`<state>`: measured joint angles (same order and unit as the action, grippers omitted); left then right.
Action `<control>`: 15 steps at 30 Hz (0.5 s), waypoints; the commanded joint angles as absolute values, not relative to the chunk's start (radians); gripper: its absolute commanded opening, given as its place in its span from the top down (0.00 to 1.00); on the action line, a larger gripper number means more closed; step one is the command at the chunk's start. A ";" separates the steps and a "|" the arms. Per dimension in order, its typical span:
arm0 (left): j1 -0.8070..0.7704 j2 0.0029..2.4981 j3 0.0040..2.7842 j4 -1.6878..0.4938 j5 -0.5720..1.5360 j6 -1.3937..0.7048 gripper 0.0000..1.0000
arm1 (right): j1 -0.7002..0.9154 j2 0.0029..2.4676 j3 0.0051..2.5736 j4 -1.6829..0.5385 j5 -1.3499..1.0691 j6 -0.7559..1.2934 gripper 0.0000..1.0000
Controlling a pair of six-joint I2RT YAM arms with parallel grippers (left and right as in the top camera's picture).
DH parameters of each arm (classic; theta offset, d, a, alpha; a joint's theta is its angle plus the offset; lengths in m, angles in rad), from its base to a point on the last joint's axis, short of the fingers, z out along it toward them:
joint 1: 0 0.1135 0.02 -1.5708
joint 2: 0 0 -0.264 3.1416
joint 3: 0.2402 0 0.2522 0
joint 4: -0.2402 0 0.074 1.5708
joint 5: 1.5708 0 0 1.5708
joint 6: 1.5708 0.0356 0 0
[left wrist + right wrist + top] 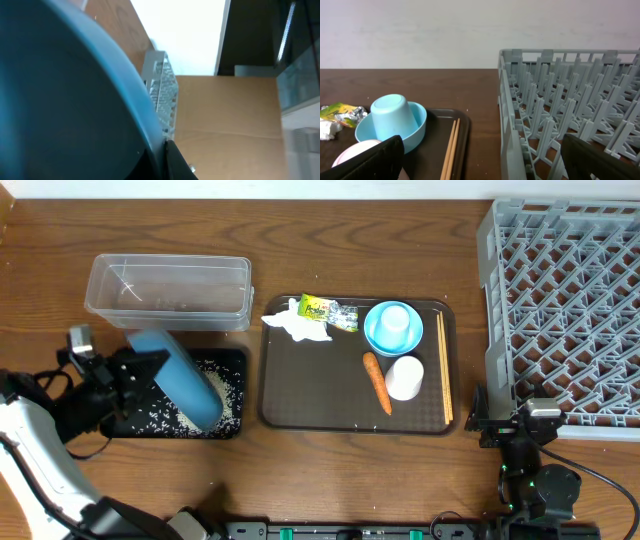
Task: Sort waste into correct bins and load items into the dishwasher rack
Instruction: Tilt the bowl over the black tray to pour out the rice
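- The blue bowl (pixel 185 380) hung tipped steeply on its side above the black tray (pixel 232 360), its outer wall towards the overhead camera. Its mouth was out of sight, so whether any rice was left inside could not be told.
- A scatter of white rice grains (pixel 165 420) lay on the tray floor under and around the bowl. The step in hand looked like emptying the bowl into this bin.
- The left gripper (pixel 150 367) was clenched on the bowl at its rim. In the left wrist view the blue wall filled the left part of the frame right against the finger.
- To do it well, the mouth should probably be held over the middle of the tray, since grains already reached close to its walls. A slow further tilt would likely suit better than a shake, given a grip on one edge only.
- The clear tub (pixel 170 262) sat just behind the tray. The bowl should stay clear of it while turning.
- The carrot (pixel 377 382), tissue (pixel 295 325) and wrapper (pixel 328 310) waited on the brown serving tray (pixel 310 390), not yet sorted.
- The light-blue cup (pixel 394 322), white cup (pixel 405 377) and chopsticks (pixel 444 370) waited there too.
- The right gripper (pixel 512 418) rested with its jaws released and nothing between them, beside the near corner of the empty grey rack (pixel 560 300).
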<state>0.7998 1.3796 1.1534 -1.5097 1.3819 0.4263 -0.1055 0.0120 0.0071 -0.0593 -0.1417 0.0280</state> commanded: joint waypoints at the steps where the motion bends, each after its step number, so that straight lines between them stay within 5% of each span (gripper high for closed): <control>1: 0.777 1.292 1.182 -1.514 1.363 0.521 0.94 | -0.117 0.007 0.006 -0.063 -0.142 0.010 0.01; 5: 0.752 1.186 1.234 -1.488 1.274 0.480 0.94 | -0.118 0.007 0.006 -0.063 -0.142 0.010 0.01; 9: 0.722 1.095 1.301 -1.350 0.995 0.216 0.94 | -0.118 0.007 0.006 -0.063 -0.142 0.010 0.01; 15: 0.611 0.949 1.322 -1.244 0.981 0.087 0.94 | -0.117 0.007 0.006 -0.063 -0.142 0.010 0.01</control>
